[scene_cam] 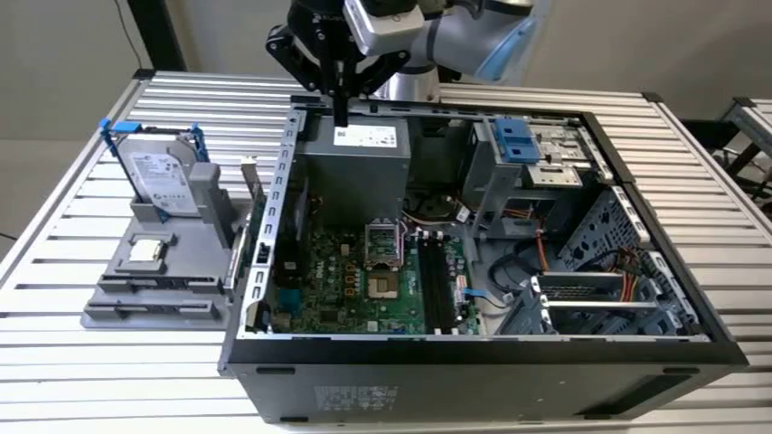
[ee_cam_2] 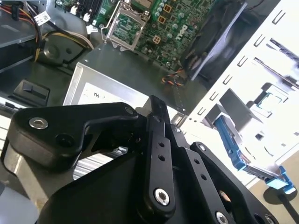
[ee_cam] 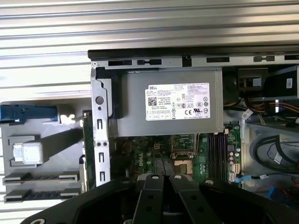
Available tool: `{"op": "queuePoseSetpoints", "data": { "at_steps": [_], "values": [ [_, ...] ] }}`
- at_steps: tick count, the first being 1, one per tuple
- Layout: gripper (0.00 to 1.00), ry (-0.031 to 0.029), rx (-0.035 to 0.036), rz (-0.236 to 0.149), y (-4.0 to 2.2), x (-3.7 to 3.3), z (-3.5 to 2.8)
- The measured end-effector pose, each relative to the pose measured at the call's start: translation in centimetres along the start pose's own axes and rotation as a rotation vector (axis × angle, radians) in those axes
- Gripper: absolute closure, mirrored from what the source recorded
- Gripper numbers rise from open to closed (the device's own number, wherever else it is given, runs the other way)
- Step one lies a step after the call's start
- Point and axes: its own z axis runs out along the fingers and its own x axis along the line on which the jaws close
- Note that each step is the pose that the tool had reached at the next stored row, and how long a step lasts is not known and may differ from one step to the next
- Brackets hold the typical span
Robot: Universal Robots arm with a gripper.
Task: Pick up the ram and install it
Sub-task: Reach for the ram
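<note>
On the grey metal power-supply box [ee_cam: 135,107], a white rectangular label [ee_cam: 180,101]: bold logo at one corner, barcodes, rows of fine print and a cluster of round approval marks, too small to spell out. On the silver hard drive in a blue frame [scene_cam: 169,185], a pale printed sticker [scene_cam: 151,165], not legible. White silkscreen lettering on the green motherboard [ee_cam_2: 173,23]. Another pale sticker [scene_cam: 356,398] on the dark computer case's outer wall [scene_cam: 543,389], likewise illegible.

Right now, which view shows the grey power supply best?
The first wrist view: the power supply lies face-on, its whole label side visible. In the exterior view it is slanted, the hand crossing its top. The second wrist view catches one corner.
</note>
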Motion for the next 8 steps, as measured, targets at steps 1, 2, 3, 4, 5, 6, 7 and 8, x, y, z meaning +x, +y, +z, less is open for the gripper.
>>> {"op": "queuePoseSetpoints", "data": {
  "at_steps": [1, 2, 3, 4, 5, 6, 7, 8],
  "values": [
    [1.0, 0.0001, 0.0001, 0.0, -0.01, 0.19, -0.01],
    [1.0, 0.0, -0.0001, 0.0, -0.03, 0.41, -0.01],
    [1.0, 0.0, 0.0, 0.0, -0.04, 0.61, -0.01],
    [1.0, 0.0, 0.0, 0.0, -0.06, 0.83, -0.02],
    [1.0, 0.0, 0.0, 0.0, -0.07, 1.04, -0.02],
    [1.0, 0.0, -0.0001, 0.0, -0.09, 1.26, -0.03],
    [1.0, 0.0, 0.0, 0.0, -0.1, 1.51, -0.03],
    [1.0, 0.0, 0.0, 0.0, -0.12, 1.74, -0.04]
  ]
}}
